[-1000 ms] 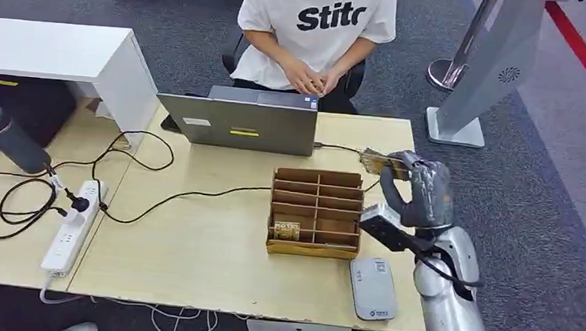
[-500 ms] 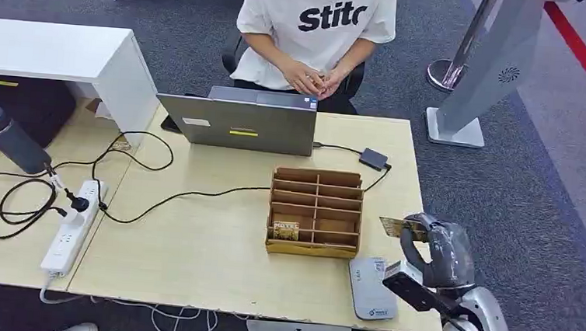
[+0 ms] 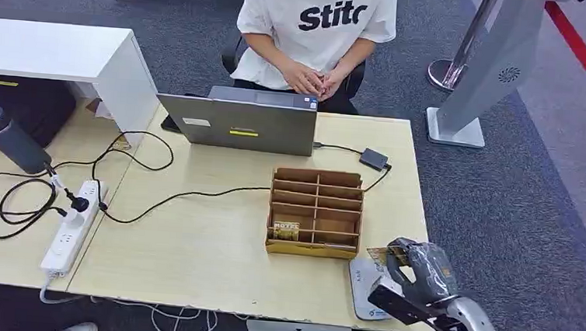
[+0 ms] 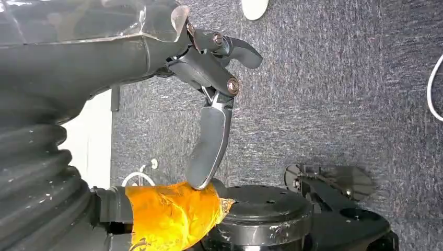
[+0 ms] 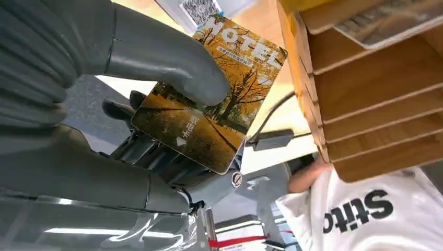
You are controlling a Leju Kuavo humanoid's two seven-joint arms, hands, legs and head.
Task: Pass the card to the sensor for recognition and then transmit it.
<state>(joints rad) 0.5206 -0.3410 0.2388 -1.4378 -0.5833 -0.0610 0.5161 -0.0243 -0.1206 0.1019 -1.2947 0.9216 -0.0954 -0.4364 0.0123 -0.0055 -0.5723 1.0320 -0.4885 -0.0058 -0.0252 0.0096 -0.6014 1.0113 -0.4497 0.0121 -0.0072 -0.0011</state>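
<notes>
My right hand (image 3: 416, 269) is at the table's near right corner and pinches a yellow "MOTEL" card (image 3: 381, 255) between thumb and fingers. The card is held just above the far right part of the grey card sensor (image 3: 364, 289), which lies flat near the front edge. In the right wrist view the card (image 5: 209, 99) shows its autumn-tree print, with the thumb (image 5: 167, 57) pressed on its face and the sensor's QR label (image 5: 201, 9) beyond it. My left hand (image 4: 209, 104) hangs over the carpet, holding nothing, with its fingers apart.
A wooden compartment box (image 3: 316, 211) holding another card (image 3: 286, 230) stands just left of my right hand. Behind it are a laptop (image 3: 238, 123), an adapter (image 3: 374, 158) and cables. A person in a white shirt (image 3: 316, 19) sits at the far side. A power strip (image 3: 74, 224) lies at the left.
My right hand has carried the card from beside the adapter at the far right back toward the front edge and down to the sensor. The person and the table's things stayed put.
</notes>
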